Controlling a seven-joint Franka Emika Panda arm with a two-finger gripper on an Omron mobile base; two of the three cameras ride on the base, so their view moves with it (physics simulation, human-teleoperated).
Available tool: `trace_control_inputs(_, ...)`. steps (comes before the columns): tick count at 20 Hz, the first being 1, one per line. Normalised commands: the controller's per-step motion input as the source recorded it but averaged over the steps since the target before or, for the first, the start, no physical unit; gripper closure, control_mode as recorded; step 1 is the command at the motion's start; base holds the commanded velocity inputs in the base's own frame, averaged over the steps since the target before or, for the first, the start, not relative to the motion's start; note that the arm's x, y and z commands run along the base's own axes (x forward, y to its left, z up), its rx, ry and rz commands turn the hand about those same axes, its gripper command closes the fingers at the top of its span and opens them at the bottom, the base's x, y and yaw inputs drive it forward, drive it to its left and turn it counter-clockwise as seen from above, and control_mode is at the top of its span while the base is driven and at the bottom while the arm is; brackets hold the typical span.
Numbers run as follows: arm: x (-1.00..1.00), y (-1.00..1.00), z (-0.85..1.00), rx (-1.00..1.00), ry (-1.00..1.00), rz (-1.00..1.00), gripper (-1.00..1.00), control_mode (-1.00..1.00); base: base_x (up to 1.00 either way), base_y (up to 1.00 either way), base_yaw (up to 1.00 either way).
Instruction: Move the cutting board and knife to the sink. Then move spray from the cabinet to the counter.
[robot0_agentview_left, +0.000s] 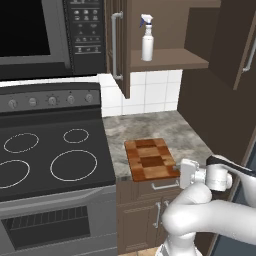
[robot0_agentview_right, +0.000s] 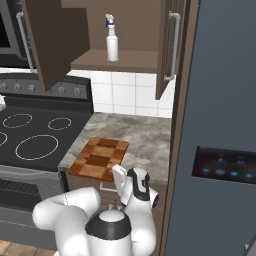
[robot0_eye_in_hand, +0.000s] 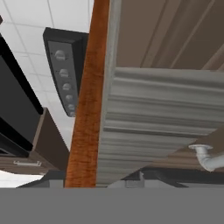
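The arm (robot0_agentview_left: 200, 212) sits lowest in both base views, its wrist (robot0_agentview_right: 134, 186) level with the front edge of the table (robot0_agentview_left: 165, 127). The jaws lie around the board's edge at its near corner; whether they are open or closed cannot be told. In the hand view the board's edge (robot0_eye_in_hand: 87, 100) runs as a reddish-brown band from 6 to 12 o'clock, with the table's grey edge (robot0_eye_in_hand: 153, 127) directly at its 3 o'clock side. The board lies flat on the table's front part, slightly over the front edge, with the stove (robot0_agentview_left: 50, 155) at its 9 o'clock. Beyond, at 12 o'clock from the board, white wall tiles (robot0_agentview_left: 150, 92) rise to the cabinet (robot0_agentview_left: 170, 57), whose doors stand open. The spray (robot0_agentview_left: 147, 38) stands upright on the cabinet shelf. The microwave (robot0_agentview_left: 45, 30) hangs at the cabinet's 9 o'clock, above the stove.
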Motion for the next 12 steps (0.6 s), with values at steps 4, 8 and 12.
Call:
trace_control_inputs(4,0.02,0.03,-0.05,0.0,0.0,0.0,1.0,-1.0,0.0,0.0,0.0)
trace_control_inputs(8,0.0,0.01,-0.02,0.0,0.0,0.0,1.0,-1.0,0.0,0.0,0.0)
trace_control_inputs(12,-0.04,0.0,0.0,0.0,-0.01,0.0,1.0,-1.0,0.0,0.0,0.0)
